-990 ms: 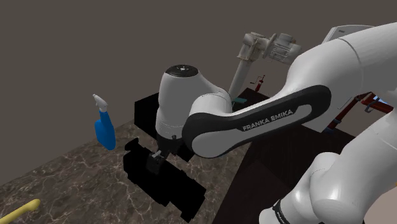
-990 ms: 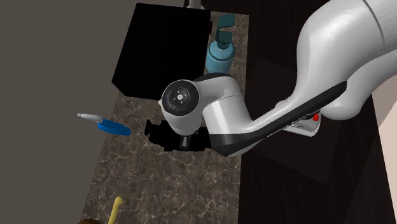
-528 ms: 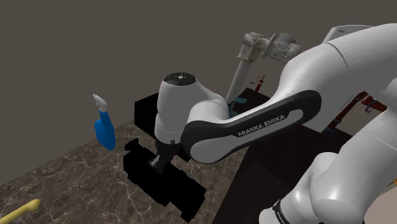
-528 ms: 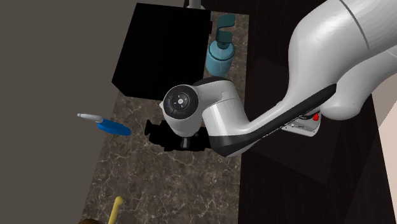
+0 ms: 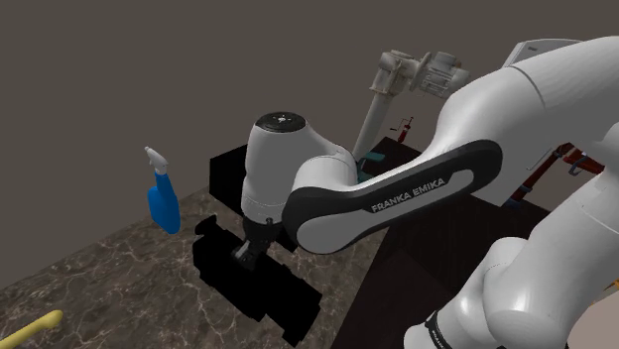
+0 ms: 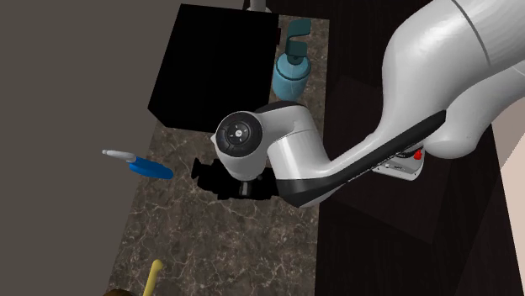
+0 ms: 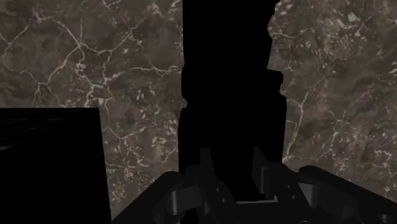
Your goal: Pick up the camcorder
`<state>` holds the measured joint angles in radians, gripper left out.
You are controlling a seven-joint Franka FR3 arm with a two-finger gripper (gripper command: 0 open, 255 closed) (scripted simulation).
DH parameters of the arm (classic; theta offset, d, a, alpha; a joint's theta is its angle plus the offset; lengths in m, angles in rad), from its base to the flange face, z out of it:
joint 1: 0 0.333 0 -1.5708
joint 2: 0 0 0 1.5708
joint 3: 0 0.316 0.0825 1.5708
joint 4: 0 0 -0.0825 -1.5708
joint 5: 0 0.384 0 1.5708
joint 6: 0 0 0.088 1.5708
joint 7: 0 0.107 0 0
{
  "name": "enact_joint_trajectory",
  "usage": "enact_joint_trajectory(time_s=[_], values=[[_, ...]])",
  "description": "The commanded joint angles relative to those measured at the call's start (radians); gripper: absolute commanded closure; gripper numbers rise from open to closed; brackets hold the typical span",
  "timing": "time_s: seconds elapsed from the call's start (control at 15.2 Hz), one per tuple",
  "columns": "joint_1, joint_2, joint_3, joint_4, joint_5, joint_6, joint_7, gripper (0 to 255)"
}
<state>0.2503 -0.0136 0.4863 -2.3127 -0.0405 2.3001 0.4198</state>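
Gripper (image 7: 231, 153) is set low over camcorder (image 7: 226, 76); jaw state cannot be told. Slip at lift is risked if clasped off-centre, toward spray bottle (image 6: 150, 168) at its 9 o'clock.

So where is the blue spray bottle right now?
The spray bottle stands on the marble counter at the shoulder view's left, left of the black camcorder.

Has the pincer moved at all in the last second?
Yes. In the shoulder view the pincer has dropped lower against the blue spray bottle, down toward the black camcorder. It shows no further shift over the last half second.
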Motion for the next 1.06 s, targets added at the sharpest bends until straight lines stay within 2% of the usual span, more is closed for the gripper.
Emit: enact_joint_trajectory(time_s=[0.0, 0.86, 0.99], values=[[0.0, -0.014, -0.001, 0.009, 0.009, -0.02, -0.007, 255], [0.001, -0.111, -0.012, 0.099, 0.064, -0.196, -0.053, 255], [0.001, -0.112, -0.012, 0.1, 0.064, -0.198, -0.053, 255]])
